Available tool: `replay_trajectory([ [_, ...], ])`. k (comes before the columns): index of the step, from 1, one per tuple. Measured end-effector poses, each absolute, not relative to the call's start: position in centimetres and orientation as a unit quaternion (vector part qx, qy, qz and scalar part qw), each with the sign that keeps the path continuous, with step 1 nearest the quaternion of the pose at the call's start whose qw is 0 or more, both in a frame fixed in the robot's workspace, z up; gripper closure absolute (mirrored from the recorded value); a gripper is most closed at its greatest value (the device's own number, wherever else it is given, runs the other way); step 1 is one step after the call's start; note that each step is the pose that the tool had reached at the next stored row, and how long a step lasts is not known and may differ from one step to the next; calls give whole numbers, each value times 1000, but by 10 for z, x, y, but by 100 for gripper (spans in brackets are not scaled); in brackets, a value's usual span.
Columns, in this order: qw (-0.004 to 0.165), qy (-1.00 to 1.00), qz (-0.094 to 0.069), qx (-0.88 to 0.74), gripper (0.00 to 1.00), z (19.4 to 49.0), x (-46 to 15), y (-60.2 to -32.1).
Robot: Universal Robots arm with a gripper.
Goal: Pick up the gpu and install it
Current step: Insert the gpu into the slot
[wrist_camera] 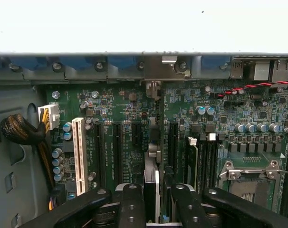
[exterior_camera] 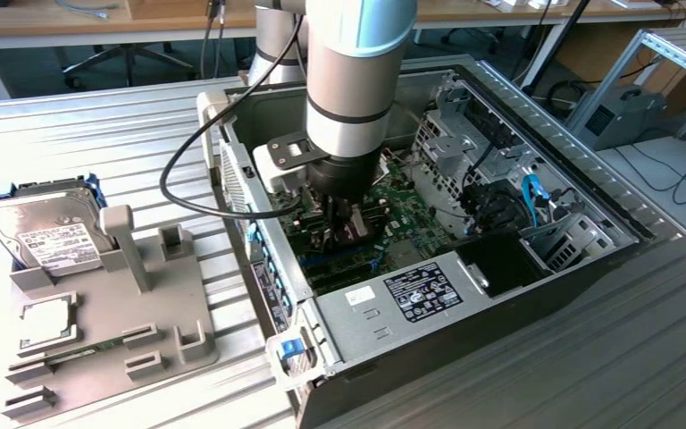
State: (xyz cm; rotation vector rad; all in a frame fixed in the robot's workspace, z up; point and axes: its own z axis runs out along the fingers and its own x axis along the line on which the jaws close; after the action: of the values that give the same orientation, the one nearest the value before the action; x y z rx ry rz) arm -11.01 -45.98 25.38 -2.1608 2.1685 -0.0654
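Step in hand: the install itself; the pick-up looks done, and the card is already down at its slot on the motherboard (wrist_camera: 129,128), held still inside the open computer case (exterior_camera: 581,192).
Gripper: the gripper (wrist_camera: 152,202) hangs inside the case, pointing down at the board.
Fingers: closed on the gpu (wrist_camera: 152,183), one black finger (wrist_camera: 129,204) on each flat side of it.
Gpu: held edge-on between the fingers, seen as a thin card running away from them towards the case's rear wall; in the exterior view it is the dark slab (exterior_camera: 346,228) just below the wrist.
Slots: several long black expansion slots (wrist_camera: 116,152) lie beneath and either side of the fingers, with a white slot (wrist_camera: 79,154) farther off to one side.
Seating: I cannot tell whether the card's lower edge is fully seated in the slot.
Next move calls for: in my judgement, opening the fingers to let go of the card at its slot.
Elsewhere: a hard drive (exterior_camera: 43,234) rests in the grey fixture (exterior_camera: 117,331) on the bench (exterior_camera: 104,134), well apart from the fingers.
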Motion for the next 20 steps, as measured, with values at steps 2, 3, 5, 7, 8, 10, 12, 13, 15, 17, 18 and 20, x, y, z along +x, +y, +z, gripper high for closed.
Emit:
replay_trajectory([
  [2, 40, 708, -21, -705, 74, 254, -110, -460],
  [3, 40, 708, -21, -705, 74, 254, -110, -460],
  [5, 40, 708, -21, -705, 67, 254, -110, -460],
  [7, 40, 708, -21, -705, 67, 254, -110, -460],
  [8, 40, 708, -21, -705, 60, 254, -110, -460],
  [10, 40, 708, -21, -705, 60, 254, -110, -460],
  [12, 39, 708, -23, -705, 60, 255, -110, -460],
  [13, 38, 708, -23, -705, 60, 257, -110, -460],
  [15, 37, 708, -24, -705, 60, 265, -110, -460],
  [17, 36, 708, -25, -705, 60, 273, -110, -459],
  [18, 36, 707, -25, -705, 60, 277, -110, -459],
  [20, 36, 708, -25, -705, 60, 283, -110, -459],
])
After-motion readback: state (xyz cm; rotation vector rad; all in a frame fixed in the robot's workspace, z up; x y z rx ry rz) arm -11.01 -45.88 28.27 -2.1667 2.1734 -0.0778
